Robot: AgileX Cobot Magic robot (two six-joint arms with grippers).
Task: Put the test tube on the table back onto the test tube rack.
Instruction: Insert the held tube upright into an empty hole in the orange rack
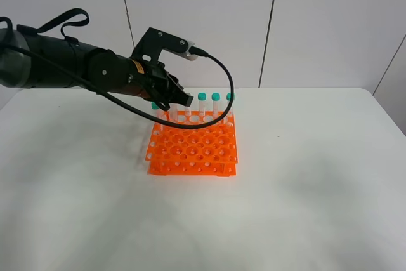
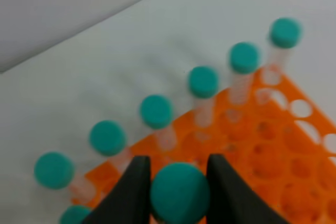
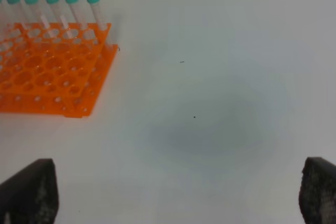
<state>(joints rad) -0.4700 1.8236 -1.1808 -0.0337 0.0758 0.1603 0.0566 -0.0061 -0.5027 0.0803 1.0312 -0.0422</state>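
My left gripper (image 1: 174, 101) hovers over the back left part of the orange test tube rack (image 1: 193, 147). In the left wrist view the left gripper (image 2: 178, 161) is shut on a test tube (image 2: 180, 192), its teal cap between the black fingers (image 2: 137, 182), just above the rack (image 2: 273, 156). The held tube is hidden by the gripper in the exterior view. Several other teal-capped tubes (image 2: 203, 82) stand in the rack's back row (image 1: 216, 97). My right gripper (image 3: 176, 184) is open and empty over the bare table (image 3: 220, 103), well to the right of the rack (image 3: 47, 72).
The white table (image 1: 304, 176) spreads around the rack. A black cable (image 1: 222, 93) loops from the left wrist over the rack's back row. A white panelled wall stands behind the table.
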